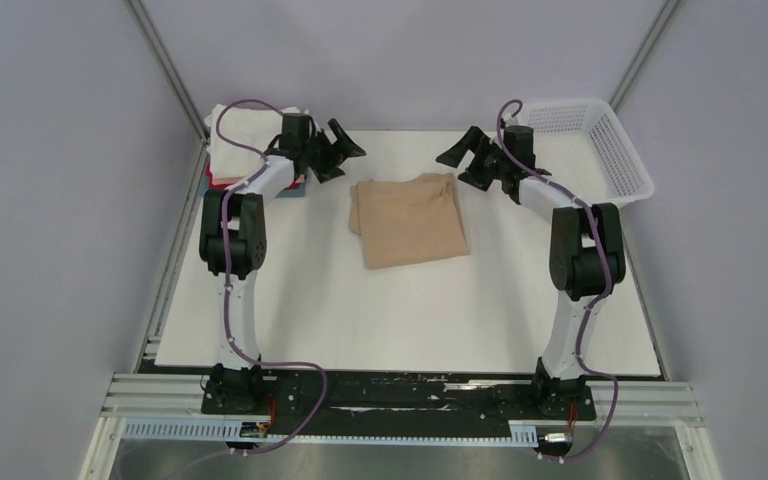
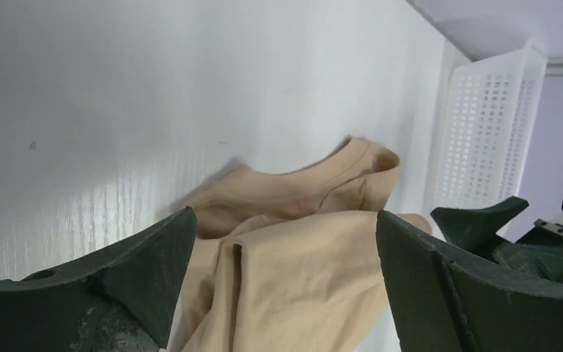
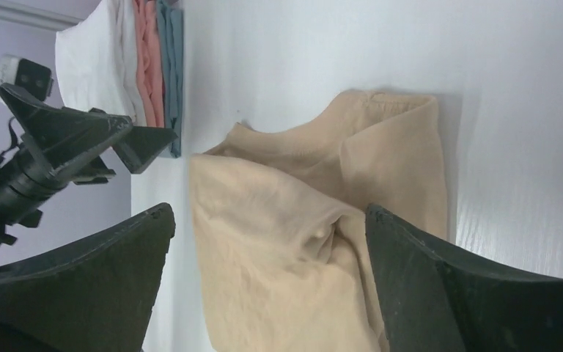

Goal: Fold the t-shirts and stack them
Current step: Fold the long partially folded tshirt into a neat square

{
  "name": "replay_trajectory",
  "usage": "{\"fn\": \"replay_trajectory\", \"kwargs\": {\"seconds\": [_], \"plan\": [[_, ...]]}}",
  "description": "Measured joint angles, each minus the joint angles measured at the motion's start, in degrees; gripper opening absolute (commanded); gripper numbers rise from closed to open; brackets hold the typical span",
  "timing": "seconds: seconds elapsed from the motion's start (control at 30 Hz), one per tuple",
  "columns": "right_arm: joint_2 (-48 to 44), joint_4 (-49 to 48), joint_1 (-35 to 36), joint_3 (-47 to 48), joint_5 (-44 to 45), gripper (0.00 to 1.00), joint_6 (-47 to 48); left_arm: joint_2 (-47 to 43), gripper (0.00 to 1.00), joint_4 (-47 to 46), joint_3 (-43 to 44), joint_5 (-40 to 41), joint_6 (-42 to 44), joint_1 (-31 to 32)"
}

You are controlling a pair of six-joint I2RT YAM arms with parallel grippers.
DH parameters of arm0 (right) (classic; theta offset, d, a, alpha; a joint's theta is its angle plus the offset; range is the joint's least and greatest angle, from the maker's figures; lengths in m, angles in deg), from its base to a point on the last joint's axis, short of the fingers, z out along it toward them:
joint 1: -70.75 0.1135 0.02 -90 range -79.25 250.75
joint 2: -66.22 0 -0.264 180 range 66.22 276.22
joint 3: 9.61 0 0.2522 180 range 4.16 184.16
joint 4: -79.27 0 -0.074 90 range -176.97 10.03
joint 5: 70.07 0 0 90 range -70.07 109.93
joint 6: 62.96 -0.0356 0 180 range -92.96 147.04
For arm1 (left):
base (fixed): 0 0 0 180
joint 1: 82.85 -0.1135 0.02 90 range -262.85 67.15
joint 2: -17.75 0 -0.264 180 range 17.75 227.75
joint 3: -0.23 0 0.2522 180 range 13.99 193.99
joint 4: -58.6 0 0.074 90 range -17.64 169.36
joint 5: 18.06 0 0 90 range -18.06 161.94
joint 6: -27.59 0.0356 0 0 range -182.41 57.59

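A tan t-shirt (image 1: 410, 220) lies folded into a rough rectangle at the middle of the white table; it also shows in the left wrist view (image 2: 300, 249) and the right wrist view (image 3: 300, 242). A stack of folded shirts (image 1: 235, 150), cream-white on top with pink, red and grey-blue below, sits at the back left; its edges show in the right wrist view (image 3: 139, 59). My left gripper (image 1: 340, 148) is open and empty, raised left of the tan shirt. My right gripper (image 1: 465, 160) is open and empty, raised right of it.
A white plastic mesh basket (image 1: 615, 150) stands at the back right corner of the table (image 1: 410, 320); it shows in the left wrist view (image 2: 484, 132). Metal frame posts rise at both back corners.
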Motion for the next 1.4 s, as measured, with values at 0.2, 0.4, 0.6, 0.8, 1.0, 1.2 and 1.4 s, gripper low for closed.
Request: {"fn": "replay_trajectory", "kwargs": {"seconds": [0.2,0.4,0.6,0.8,1.0,1.2,1.4], "plan": [[-11.13,0.57,2.58,-8.00,0.00,0.99,6.47,-10.58,1.00,0.39,-7.19,3.26,2.67,1.68],[-11.61,-0.15,6.62,-9.75,-6.12,0.97,9.31,-16.57,1.00,-0.90,-11.82,2.43,3.50,7.08],[3.13,0.92,6.05,2.19,-4.57,0.95,10.62,-9.09,1.00,-0.20,-7.50,0.96,3.67,8.90],[15.76,1.16,3.89,12.48,-1.57,0.95,10.01,1.77,1.00,1.55,-1.49,2.86,3.74,7.10],[15.43,-1.27,3.80,10.75,-1.29,0.95,9.55,2.97,1.00,-0.85,-1.86,0.94,1.46,5.01],[9.77,-5.16,4.68,0.94,-0.68,0.96,9.03,0.46,1.00,-5.31,-7.28,0.48,1.40,4.81],[0.22,-3.32,6.78,-10.91,0.66,1.00,9.14,-8.55,1.00,-7.06,-20.31,1.49,2.91,5.27]]}}
